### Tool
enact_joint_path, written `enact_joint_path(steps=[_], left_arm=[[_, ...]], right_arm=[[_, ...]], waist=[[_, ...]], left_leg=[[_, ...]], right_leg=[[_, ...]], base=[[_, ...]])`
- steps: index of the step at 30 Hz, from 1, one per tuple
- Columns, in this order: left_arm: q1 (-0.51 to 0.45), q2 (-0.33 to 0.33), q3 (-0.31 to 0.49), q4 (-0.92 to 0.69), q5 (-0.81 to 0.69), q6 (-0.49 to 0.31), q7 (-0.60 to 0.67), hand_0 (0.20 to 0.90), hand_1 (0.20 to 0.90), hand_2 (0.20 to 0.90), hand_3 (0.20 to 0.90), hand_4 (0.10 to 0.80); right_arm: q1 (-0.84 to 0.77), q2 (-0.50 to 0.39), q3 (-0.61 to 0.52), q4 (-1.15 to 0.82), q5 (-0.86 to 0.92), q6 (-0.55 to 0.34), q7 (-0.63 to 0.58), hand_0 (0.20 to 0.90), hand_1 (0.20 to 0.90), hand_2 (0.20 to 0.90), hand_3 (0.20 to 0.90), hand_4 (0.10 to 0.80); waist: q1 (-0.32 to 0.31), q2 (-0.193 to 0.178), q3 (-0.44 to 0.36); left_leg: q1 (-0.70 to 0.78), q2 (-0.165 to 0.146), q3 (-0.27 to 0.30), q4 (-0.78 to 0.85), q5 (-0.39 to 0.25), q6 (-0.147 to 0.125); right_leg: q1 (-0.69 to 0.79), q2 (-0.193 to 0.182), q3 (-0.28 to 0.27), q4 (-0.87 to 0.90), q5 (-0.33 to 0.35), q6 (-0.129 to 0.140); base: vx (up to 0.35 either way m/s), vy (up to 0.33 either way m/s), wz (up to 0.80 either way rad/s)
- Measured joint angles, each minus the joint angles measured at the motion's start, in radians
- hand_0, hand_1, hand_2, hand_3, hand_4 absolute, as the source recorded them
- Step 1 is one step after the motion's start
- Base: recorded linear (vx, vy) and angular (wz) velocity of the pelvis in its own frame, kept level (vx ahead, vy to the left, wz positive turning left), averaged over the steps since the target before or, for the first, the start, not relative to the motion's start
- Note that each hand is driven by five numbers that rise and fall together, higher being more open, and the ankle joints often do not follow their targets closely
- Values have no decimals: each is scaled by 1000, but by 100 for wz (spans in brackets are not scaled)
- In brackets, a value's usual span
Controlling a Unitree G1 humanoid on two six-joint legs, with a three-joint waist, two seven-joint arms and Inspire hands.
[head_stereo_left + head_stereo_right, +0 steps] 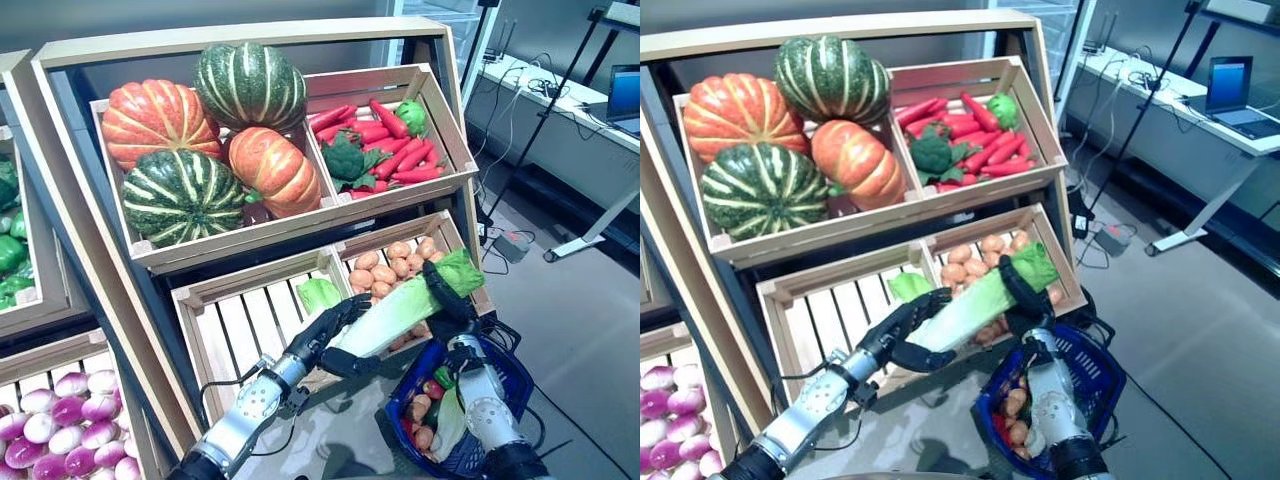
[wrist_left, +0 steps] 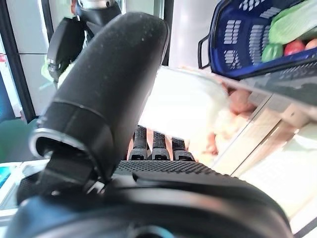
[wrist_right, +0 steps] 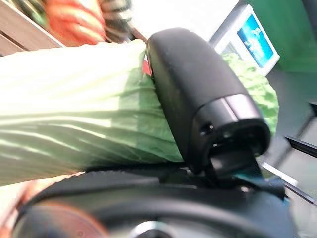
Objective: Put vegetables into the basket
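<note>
— Only one hand grips the cabbage [image 1: 400,310] above the blue basket [image 1: 505,375]: left hand [image 1: 325,340] open at its pale stem, right hand [image 1: 445,300] round the leafy end.
— The risk?
— Uneven release could tip it onto the potato crate [image 1: 455,240] behind.

I'm holding both arms forward; the left robot hand [image 1: 330,335] is open at the cabbage's [image 1: 400,310] pale base, the right robot hand [image 1: 445,300] is clamping its leafy top.

Above the pale green-and-white cabbage [image 1: 400,308] sit orange and dark green, cream-striped pumpkins [image 1: 205,140], beside them red peppers [image 1: 385,140], below it a blue basket [image 1: 500,375].
</note>
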Motion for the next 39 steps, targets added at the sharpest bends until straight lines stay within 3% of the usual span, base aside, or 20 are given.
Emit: enact_joint_path(steps=[9,22,32,39], left_arm=[[24,1,38,8,1,0,-2,900,900,900,900,800],[28,5,77,66,51,49,27,900,900,900,900,800],[42,50,116,119,58,60,52,900,900,900,900,800],[43,55,116,119,57,65,62,900,900,900,900,800]], right_arm=[[55,-25,-127,16,18,-62,0,300,300,300,300,400],[99,-26,-151,73,36,-65,-7,300,300,300,300,400],[62,-105,-151,193,-199,-85,-230,300,300,300,300,400],[-1,-177,-152,229,-256,-105,-311,300,300,300,300,400]], waist=[[-24,0,0],[-25,-4,1],[-15,-10,4],[-18,16,50]], left_leg=[[-5,3,36,-6,-1,1],[-14,2,60,-7,-3,3],[-32,2,69,-7,-3,4],[-43,2,53,-6,-2,3]], right_leg=[[-26,3,32,0,13,-1],[-47,3,59,-4,19,0],[-66,0,57,-4,23,1],[-72,1,51,-4,24,1]], base=[[-8,-18,-13],[8,-54,-6],[11,-70,-2],[5,-54,4]])
